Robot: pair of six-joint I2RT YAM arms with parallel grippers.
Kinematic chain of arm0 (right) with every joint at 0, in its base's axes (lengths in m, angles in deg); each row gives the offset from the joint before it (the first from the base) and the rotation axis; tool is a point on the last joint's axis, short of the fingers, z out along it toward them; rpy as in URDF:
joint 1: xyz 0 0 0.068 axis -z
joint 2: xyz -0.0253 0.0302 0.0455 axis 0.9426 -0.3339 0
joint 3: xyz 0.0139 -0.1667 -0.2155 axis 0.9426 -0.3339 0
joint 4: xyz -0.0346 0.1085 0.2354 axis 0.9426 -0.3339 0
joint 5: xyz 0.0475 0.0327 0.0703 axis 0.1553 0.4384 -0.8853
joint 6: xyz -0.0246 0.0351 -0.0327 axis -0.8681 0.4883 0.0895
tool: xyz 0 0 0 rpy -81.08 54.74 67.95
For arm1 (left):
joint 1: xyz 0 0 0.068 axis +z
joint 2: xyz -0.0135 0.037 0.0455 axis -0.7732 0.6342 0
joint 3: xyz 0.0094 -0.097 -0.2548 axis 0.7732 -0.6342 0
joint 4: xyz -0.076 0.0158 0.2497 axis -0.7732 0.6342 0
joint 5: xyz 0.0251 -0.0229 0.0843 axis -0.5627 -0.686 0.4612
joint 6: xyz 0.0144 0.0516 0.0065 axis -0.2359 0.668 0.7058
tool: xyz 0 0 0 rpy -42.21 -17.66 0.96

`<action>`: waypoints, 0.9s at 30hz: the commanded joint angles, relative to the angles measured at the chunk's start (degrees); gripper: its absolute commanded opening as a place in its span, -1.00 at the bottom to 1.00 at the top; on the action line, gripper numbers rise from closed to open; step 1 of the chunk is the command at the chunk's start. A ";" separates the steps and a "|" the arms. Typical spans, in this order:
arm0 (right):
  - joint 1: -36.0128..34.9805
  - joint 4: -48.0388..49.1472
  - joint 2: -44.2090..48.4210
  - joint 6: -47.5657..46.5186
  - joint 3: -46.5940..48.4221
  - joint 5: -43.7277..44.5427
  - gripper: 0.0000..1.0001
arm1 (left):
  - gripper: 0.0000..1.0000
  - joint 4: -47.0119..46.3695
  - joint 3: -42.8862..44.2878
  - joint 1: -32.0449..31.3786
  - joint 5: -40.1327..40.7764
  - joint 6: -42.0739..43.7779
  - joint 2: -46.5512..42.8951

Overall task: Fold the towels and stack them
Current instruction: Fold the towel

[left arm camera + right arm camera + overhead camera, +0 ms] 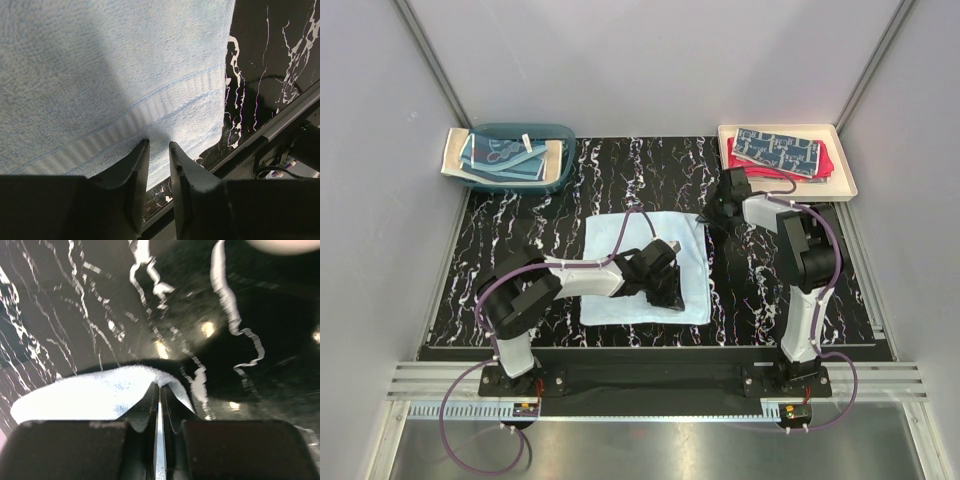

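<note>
Light blue is the colour to watch here. The plain light blue square terry towel (630, 270) lies spread flat in the middle of the black, white-veined marble-look table (570, 200), with both arms working its right side.

The top view puts the left gripper (672, 298) over the towel's 5 o'clock area, near the near-right corner. The right gripper (712, 212) is at the 1 o'clock corner. That view doesn't really show the jaws, though.

The right wrist view does. The fingers are squeezed almost together, and the towel's corner is pinched between the tips and humped up off the table.

In the left wrist view the jaws stand a narrow slot apart, tips right at the ribbed hem. It's hard to tell whether any cloth is caught.

Only the top view gets the rest:
- **Table's 1 o'clock:** a cream rectangular tray (848, 178) holds a red-pink towel (825, 160), with a folded dark blue patterned towel (778, 150) on top.
- **Table's 10 o'clock:** a teal plastic basket (565, 135) holds teal patterned towels (505, 155).

On edges, the left wrist view shows the towel's near hem sitting close to the table's front edge and its silver metal rail (285, 120). There's bare tabletop at the towel's 9 o'clock and 12 o'clock, and a wide stretch at 3 o'clock beside the right arm.
</note>
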State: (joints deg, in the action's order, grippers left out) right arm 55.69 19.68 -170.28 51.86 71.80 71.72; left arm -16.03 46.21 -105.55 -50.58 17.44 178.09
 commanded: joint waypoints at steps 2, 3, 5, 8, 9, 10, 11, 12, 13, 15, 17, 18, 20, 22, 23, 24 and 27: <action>2.59 -0.40 0.08 -0.87 3.16 -1.87 -0.85 | -0.46 -0.07 -1.30 -0.46 0.36 -0.60 1.35; 2.94 -1.01 0.08 -1.14 3.60 -2.13 -0.84 | -0.48 -0.07 -1.38 -0.54 0.27 -0.51 1.44; 4.08 -1.46 -0.18 -1.49 4.48 -3.27 -0.84 | -0.50 -0.15 -1.82 -0.46 0.18 -0.86 1.52; 5.31 -1.81 -0.88 -1.93 5.71 -5.47 -0.83 | -0.51 -0.16 -2.18 -0.46 -0.08 -1.04 1.70; 5.58 -2.51 -1.06 -2.37 6.15 -5.82 -0.83 | -0.51 -0.24 -2.26 -0.46 -0.17 -1.12 1.70; 5.75 -2.69 -1.24 -2.54 6.93 -6.09 -0.82 | -0.51 -0.24 -2.35 -0.46 -0.26 -1.04 1.70; 6.02 -2.69 -1.76 -2.72 7.38 -6.70 -0.81 | -0.51 -0.24 -2.53 -0.46 -0.26 -1.12 1.87; 6.11 -3.21 -2.03 -3.24 7.90 -7.23 -0.75 | -0.51 -0.59 -2.53 -0.46 -0.43 -1.12 1.88; 6.28 -3.91 -2.46 -3.60 9.47 -7.58 -0.73 | -0.51 -0.68 -2.62 -0.46 -0.61 -1.30 1.96; 6.55 -5.41 -3.26 -4.47 10.45 -7.67 -0.64 | -0.52 -0.77 -2.53 -0.46 -0.70 -1.30 2.05; 6.63 -5.76 -3.00 -4.74 10.46 -6.98 -0.46 | -0.52 -0.86 -2.44 -0.46 -1.39 -1.30 2.23; 6.90 -6.20 -2.73 -5.00 10.37 -6.71 -0.41 | -0.51 -1.38 -2.09 -0.46 -1.75 -1.21 2.31; 7.16 -6.29 -1.25 -5.27 9.41 -6.27 -0.35 | -0.51 -1.21 -1.48 -0.46 -2.45 -0.86 2.14; 7.16 -7.08 -0.01 -6.06 8.88 -5.04 -0.32 | -0.44 -1.21 0.10 0.07 -2.98 0.10 0.22; 7.07 -8.13 0.78 -6.93 8.87 -3.73 -0.23 | -0.39 -0.51 1.24 0.25 -2.89 0.45 -0.49; 7.07 -8.83 1.13 -7.46 9.05 -3.11 -0.20 | -0.36 1.15 2.38 0.68 -2.89 1.07 -1.19; 7.16 -11.39 1.75 -9.22 10.28 -1.88 -0.10 | -0.24 4.40 7.04 2.62 -3.07 2.83 -4.53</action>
State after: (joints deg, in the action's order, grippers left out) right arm 62.53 11.17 -172.71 45.66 79.97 67.26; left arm -14.54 48.26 -104.68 -52.61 17.81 178.13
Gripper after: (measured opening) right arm 0.441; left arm 0.367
